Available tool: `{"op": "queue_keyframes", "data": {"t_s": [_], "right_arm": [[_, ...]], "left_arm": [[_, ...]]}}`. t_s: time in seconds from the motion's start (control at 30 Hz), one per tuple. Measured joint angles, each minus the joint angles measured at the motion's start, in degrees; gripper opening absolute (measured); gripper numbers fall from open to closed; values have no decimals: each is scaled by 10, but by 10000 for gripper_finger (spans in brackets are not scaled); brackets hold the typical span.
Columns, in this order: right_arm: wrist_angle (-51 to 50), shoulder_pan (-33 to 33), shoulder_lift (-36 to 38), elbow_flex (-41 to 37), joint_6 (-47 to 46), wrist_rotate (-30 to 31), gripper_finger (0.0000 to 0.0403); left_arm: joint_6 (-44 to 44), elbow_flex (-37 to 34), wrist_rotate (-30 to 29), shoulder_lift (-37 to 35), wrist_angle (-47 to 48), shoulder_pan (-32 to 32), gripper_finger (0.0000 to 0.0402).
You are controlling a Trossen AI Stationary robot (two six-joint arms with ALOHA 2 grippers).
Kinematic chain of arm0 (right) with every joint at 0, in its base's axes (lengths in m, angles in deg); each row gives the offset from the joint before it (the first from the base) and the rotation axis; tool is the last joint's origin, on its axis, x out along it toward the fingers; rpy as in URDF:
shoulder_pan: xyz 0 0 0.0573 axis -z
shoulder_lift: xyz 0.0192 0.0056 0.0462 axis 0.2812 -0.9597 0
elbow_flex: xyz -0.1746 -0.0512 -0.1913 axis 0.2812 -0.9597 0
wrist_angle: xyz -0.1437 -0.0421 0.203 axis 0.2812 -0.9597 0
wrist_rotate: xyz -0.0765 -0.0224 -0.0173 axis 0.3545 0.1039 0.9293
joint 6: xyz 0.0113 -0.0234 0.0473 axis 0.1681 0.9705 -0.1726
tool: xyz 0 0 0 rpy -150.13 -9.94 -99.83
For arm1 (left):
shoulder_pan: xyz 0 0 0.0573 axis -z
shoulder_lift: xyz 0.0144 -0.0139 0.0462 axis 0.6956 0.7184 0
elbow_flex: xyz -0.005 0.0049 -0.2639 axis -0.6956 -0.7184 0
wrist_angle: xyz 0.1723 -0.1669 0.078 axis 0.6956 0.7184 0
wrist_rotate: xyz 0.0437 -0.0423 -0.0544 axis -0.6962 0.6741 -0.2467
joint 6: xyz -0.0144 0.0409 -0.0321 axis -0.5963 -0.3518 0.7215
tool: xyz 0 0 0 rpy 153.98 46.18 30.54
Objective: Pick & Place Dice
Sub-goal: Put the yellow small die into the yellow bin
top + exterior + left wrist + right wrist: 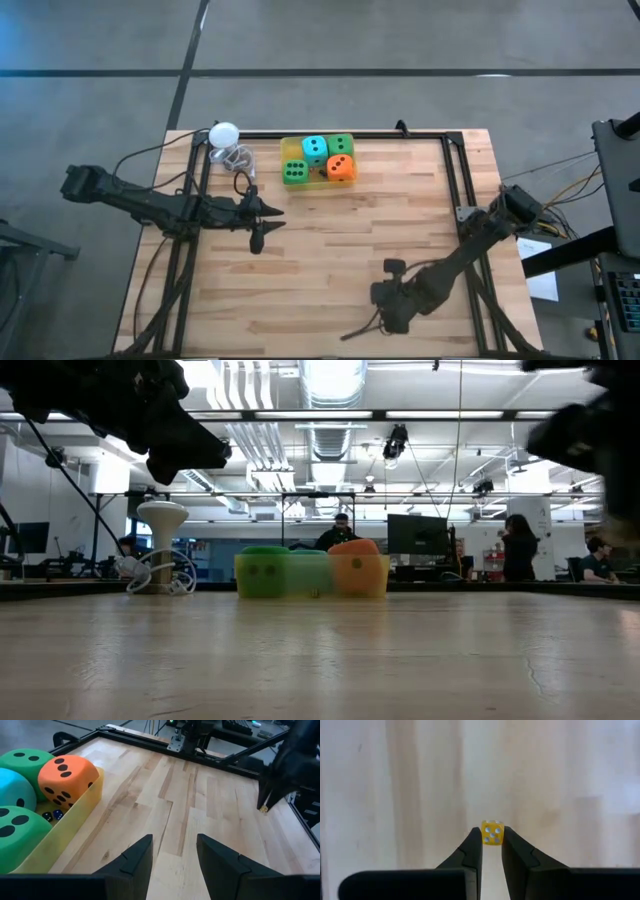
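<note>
Right pincer [492, 851] clenched on a small yellow die [492, 832]; large dice boxed.

We judge the die hard, light and slippery, best pinched on opposite flat faces, as now, over the table [330, 260] near its front right. Four soft dice [318, 160] sit in the yellow tray [75, 827]. The left pincer [172, 857] hovers beside it, released.

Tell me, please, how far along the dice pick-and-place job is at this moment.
Done: four foam dice and a couple of small dark dice sit in the yellow tray. In hand: the right tool is shut on a small yellow die, well away from the tray. Left: that die probably has to be carried to the tray and released. The left tool hovers open beside the tray.
</note>
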Motion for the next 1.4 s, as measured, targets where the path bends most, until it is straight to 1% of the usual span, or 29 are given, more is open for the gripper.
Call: {"op": "queue_keyframes", "data": {"t_s": [0.2,0.33,0.47,0.63,0.83,0.97,1.03,1.17,1.4], "right_arm": [[-6,65,66,0,58,34,38],[-6,129,107,0,135,38,38],[-6,210,137,0,226,38,38],[14,337,146,0,327,-3,38],[117,486,125,0,418,-102,38],[176,556,107,0,447,-142,38],[178,581,94,4,456,-154,38],[177,606,53,38,467,-172,38],[158,607,-40,154,490,-175,38]], "left_arm": [[0,0,0,0,0,0,159],[0,0,0,0,0,0,159],[0,0,0,0,0,0,159],[-4,0,0,0,0,0,159],[-9,0,0,0,0,0,159],[-14,0,0,0,0,-2,159],[-16,0,0,0,0,-3,159],[-27,0,0,0,0,-7,159],[-29,0,0,0,0,-11,159]]}}
